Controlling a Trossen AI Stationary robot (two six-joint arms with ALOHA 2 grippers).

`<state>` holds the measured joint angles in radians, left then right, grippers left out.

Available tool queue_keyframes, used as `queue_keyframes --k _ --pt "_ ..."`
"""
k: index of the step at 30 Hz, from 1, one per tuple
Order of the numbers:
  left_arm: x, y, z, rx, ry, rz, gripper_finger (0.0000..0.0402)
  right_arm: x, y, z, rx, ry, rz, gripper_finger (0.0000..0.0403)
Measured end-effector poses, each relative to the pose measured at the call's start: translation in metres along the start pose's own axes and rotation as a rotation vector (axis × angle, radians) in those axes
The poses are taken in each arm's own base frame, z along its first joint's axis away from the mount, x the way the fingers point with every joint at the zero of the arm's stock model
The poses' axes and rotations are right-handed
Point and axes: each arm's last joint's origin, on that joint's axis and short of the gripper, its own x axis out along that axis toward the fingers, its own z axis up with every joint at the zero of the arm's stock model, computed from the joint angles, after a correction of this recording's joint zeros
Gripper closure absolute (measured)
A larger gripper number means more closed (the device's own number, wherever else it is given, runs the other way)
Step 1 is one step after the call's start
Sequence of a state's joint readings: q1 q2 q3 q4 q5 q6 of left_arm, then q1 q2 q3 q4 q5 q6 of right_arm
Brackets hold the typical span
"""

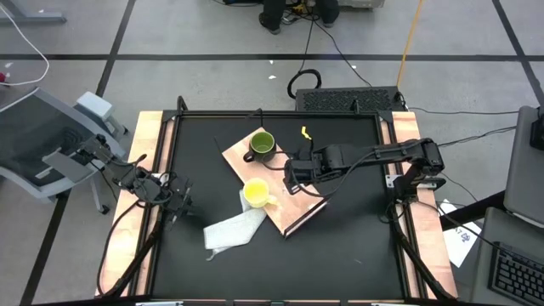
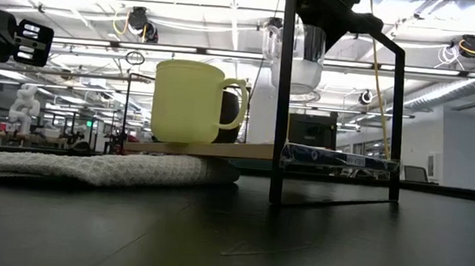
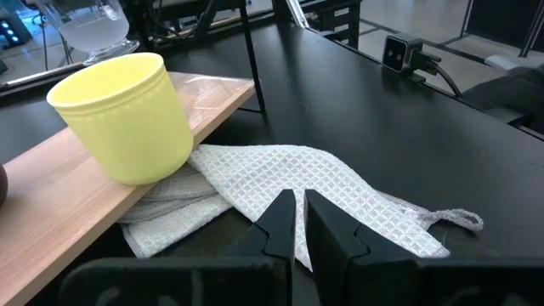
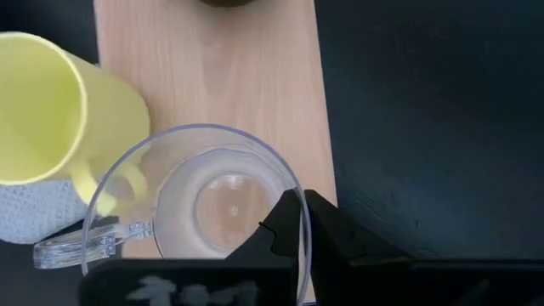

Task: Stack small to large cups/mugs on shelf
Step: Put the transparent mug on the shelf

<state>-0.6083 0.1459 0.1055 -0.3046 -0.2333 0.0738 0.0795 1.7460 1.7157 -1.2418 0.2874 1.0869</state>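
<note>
The light-wood shelf lies slantwise mid-table, a white cloth lying partly under one long side. The olive-green mug and the yellow mug stand upright on it. My right gripper is shut on the clear plastic cup and holds it above the shelf, beside the yellow mug. The cup also shows raised in the low view. My left gripper is shut and empty, just above the table near the left edge, pointing at the cloth. My right gripper pinches the clear cup's rim wall, one finger inside the cup and one outside, on the side away from its clear handle. The fingers come from above, pointing down. The cup hangs upright, mouth up, lifted clear of the shelf.
A thin black frame stands on the table by the shelf's dark edge strip. Wooden rails border the black tabletop. The cloth has a loop at one corner. Open tabletop lies near the front edge.
</note>
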Motion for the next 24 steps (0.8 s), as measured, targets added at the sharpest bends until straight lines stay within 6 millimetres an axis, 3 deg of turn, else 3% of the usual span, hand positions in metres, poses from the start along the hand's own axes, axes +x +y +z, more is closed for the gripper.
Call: queue_keyframes --k 11,19,24 --pt "0.000 0.000 0.000 -0.001 0.001 0.000 0.0371 0.007 0.005 -0.005 0.012 0.032 -0.007 0.0403" --pt "0.000 0.000 0.000 -0.001 0.000 -0.005 0.0371 0.031 0.004 -0.028 0.032 0.069 -0.059 0.0403" --pt "0.000 0.000 0.000 0.000 0.000 -0.006 0.0371 0.046 0.007 -0.032 0.039 0.056 -0.022 0.0403"
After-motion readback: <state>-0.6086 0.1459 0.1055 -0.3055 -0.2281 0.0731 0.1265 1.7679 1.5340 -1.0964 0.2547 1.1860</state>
